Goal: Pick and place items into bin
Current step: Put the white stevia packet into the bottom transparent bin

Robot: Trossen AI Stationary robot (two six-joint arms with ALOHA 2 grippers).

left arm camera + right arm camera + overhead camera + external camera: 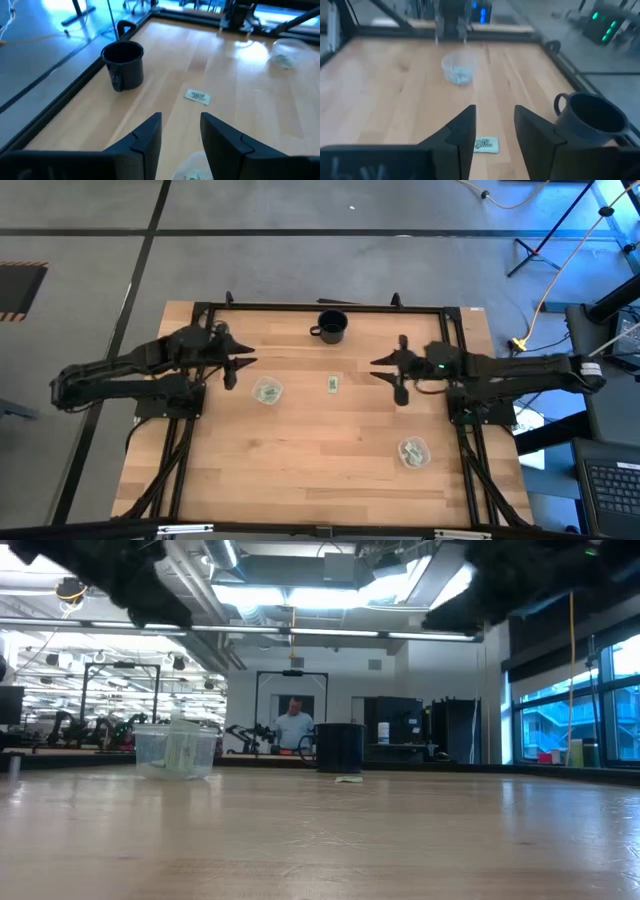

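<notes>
Packet (332, 384): lies flat mid-surface between both arms, near the black mug (331, 327). Likely light, thin, pliable; pinch across its short edges. Left gripper (180, 131) and right gripper (494, 125): jaws apart, empty.

- Bare table (330, 450) stretches wide between the two arms.
- Mid-table, one flat packet (332, 384) lies alone, open wood all around.
- A black mug (331, 326) stands at the far edge.
- Two clear cups (267, 391) (413, 451) stand well apart.
</notes>
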